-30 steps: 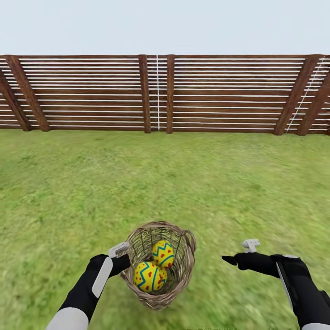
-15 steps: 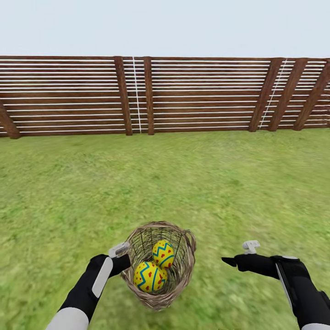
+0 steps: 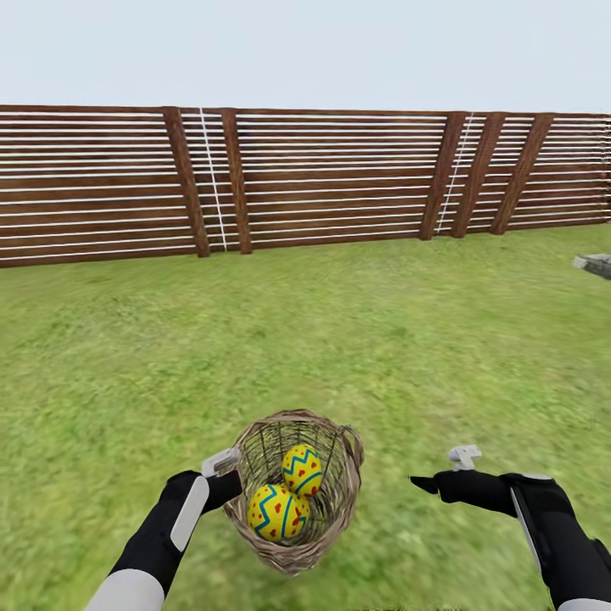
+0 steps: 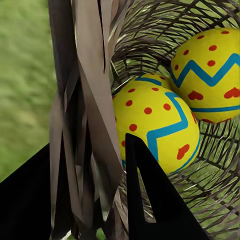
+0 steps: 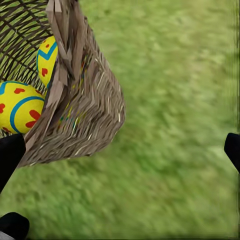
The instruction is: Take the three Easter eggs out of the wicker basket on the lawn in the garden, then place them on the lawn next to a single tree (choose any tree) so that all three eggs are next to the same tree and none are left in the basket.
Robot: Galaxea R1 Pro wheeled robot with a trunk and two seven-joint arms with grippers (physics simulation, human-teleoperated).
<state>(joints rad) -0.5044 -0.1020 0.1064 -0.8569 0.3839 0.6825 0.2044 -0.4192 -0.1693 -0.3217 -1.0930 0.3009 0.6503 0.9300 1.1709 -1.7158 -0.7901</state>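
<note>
I carry the basket (image 3: 294,492) off the lawn (image 3: 339,339), left claw (image 4: 90,200) pinching its rim, so the eggs (image 3: 277,512) ride together; right claw (image 5: 120,175) hangs spread, holding nothing.

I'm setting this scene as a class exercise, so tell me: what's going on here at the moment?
The robot's left pincer is shut on the rim of the wicker basket, carrying it above the lawn. Easter eggs are in the basket: two show from the head camera, one nearer and one behind, and the left wrist camera shows part of a third between them. The right pincer hangs open and empty beside the basket. Ahead stands a slatted wooden fence; no tree is in sight.
</note>
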